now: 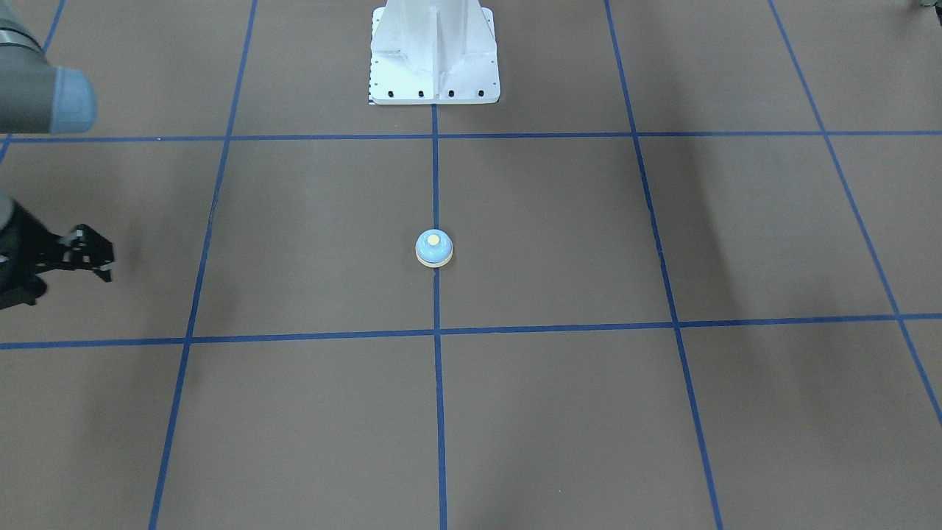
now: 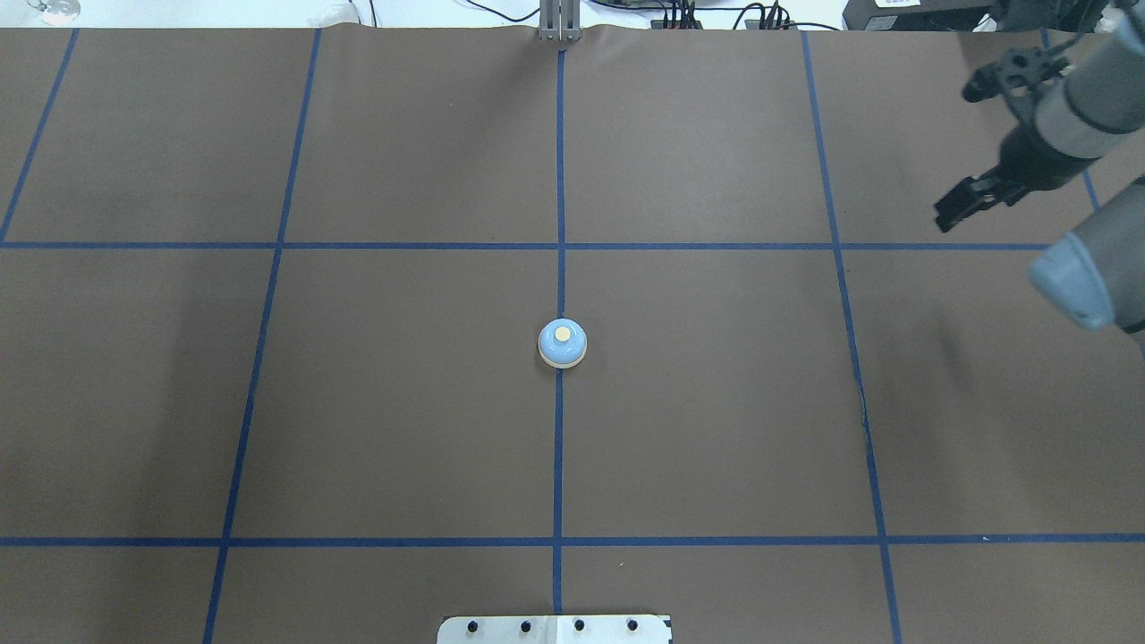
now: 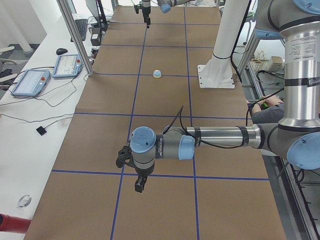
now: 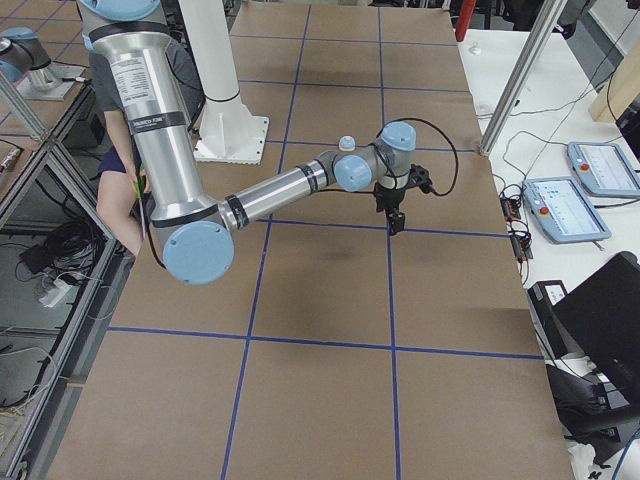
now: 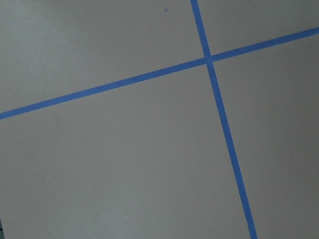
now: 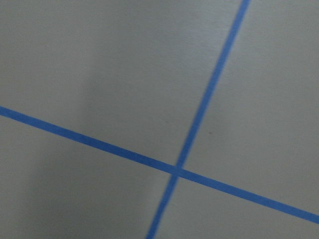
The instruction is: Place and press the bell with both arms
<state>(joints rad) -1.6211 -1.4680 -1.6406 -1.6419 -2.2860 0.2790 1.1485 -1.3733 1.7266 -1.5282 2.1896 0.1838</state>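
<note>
The small light-blue bell (image 1: 434,247) with its cream button stands upright on the centre blue line, alone in the middle of the table. It also shows in the overhead view (image 2: 563,343) and both side views (image 3: 157,74) (image 4: 346,143). My right gripper (image 2: 950,207) hangs far off to the bell's side near the table's far edge, its fingers wide apart and empty; the front view (image 1: 109,263) shows it at the left edge. My left gripper (image 3: 139,186) shows only in the left side view, points down over the mat far from the bell, and I cannot tell its state.
The white bolted pedestal (image 1: 434,55) stands behind the bell on the robot's side. Blue tape lines (image 5: 214,99) divide the brown mat into squares. Tablets (image 3: 30,82) and cables lie on the white side bench, beside an aluminium post (image 3: 75,37).
</note>
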